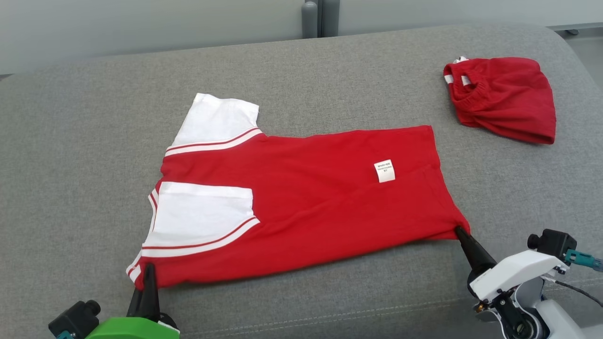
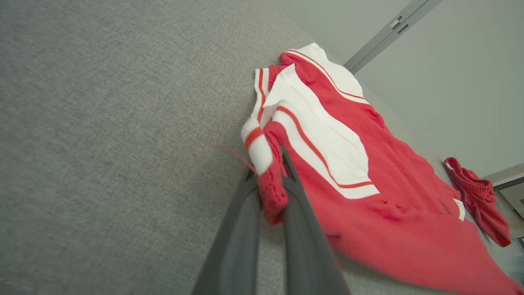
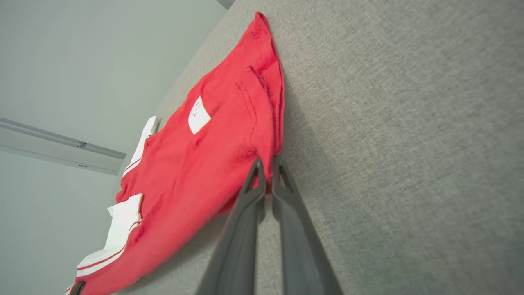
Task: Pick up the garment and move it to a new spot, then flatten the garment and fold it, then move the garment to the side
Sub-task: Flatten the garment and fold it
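Mid-fold, likely: pinching near corners of shirt (image 1: 306, 188) with left gripper (image 1: 150, 269) and right gripper (image 1: 458, 230); shirt laid flat, about to let go.

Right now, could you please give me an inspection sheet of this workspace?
Surface: grey fabric cushion.
Job's things: red-and-white T-shirt spread out, one sleeve folded onto the body, care label showing.
Clutter: red shorts bunched at far right, apart from the T-shirt.
Grippers: left gripper shut on the near collar-end corner; right gripper shut on the near hem corner.
Cables: dark cable beside the right wrist.
Surroundings: pale wall panels behind.
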Tool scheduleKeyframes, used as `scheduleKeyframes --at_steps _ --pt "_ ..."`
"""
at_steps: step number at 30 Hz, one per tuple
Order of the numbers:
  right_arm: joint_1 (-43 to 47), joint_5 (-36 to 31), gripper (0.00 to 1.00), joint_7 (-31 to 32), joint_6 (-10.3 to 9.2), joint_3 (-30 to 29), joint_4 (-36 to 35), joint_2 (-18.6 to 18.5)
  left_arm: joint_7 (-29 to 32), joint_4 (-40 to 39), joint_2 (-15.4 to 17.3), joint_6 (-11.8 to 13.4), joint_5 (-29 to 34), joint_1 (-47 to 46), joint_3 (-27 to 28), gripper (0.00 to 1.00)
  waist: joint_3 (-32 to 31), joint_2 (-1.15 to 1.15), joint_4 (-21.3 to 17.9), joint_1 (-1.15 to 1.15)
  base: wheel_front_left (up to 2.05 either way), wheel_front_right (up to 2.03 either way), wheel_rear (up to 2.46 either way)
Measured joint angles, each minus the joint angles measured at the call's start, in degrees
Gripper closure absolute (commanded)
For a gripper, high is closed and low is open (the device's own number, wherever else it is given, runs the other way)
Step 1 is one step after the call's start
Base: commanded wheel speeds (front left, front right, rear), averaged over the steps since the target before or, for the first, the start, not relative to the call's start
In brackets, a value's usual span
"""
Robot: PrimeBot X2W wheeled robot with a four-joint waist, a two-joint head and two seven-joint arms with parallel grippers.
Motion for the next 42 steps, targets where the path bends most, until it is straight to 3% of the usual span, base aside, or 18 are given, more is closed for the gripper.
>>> scheduleKeyframes --at_steps 5,6,9,10,11,12,27,33,42 --pt "0.7 -0.3 1.0 0.5 -0.51 0.8 -0.6 -0.2 0.3 1.3 0.0 1.3 0.8 0.3 -0.6 1.0 0.1 0.0 -0.3 0.0 0.0 0.0 0.0" --pt "0.7 -0.6 0.92 0.6 -0.52 1.1 -0.6 -0.3 0.3 1.6 0.0 1.4 1.0 0.3 -0.7 1.0 0.1 0.0 -0.3 0.0 0.0 0.0 0.0" --pt "0.7 -1.2 0.54 0.9 -1.02 1.6 -0.8 -0.4 0.8 2.1 0.1 2.1 1.6 0.3 -1.1 0.63 0.2 0.0 -0.4 0.0 0.0 0.0 0.0" --pt "0.7 -1.7 0.31 0.9 -1.07 1.8 -0.9 -0.5 0.8 2.2 0.1 2.3 1.8 0.3 -1.2 0.46 0.3 0.0 -0.4 0.0 0.0 0.0 0.0" --pt "0.7 -2.3 0.04 0.9 -1.16 1.9 -0.9 -0.8 1.2 2.3 0.1 2.4 1.9 0.2 -1.5 0.0 0.3 0.0 -0.4 0.0 0.0 0.0 0.0" --pt "0.7 -2.9 0.0 0.9 -1.58 2.1 -1.0 -1.3 1.7 2.4 0.1 2.4 1.9 0.2 -1.5 0.0 0.4 0.0 -0.3 0.0 0.0 0.0 0.0" --pt "0.1 -7.8 0.0 -0.1 -4.12 1.0 -4.8 -6.8 1.8 -1.2 6.3 4.5 7.6 -1.4 -1.6 0.0 1.4 0.0 -0.1 0.0 0.0 0.0 0.0" --pt "-5.4 -11.5 0.0 0.3 -4.59 2.2 -7.0 -9.0 3.4 -3.4 8.8 4.5 12.3 -10.2 -5.0 0.0 1.9 0.0 -0.2 0.0 0.0 0.0 0.0" --pt "-13.5 -14.4 0.0 4.3 -4.56 5.5 -9.2 -10.1 9.8 -1.2 8.9 4.4 13.8 -22.8 -8.1 0.0 4.4 0.0 -0.9 0.0 0.0 0.0 0.0"
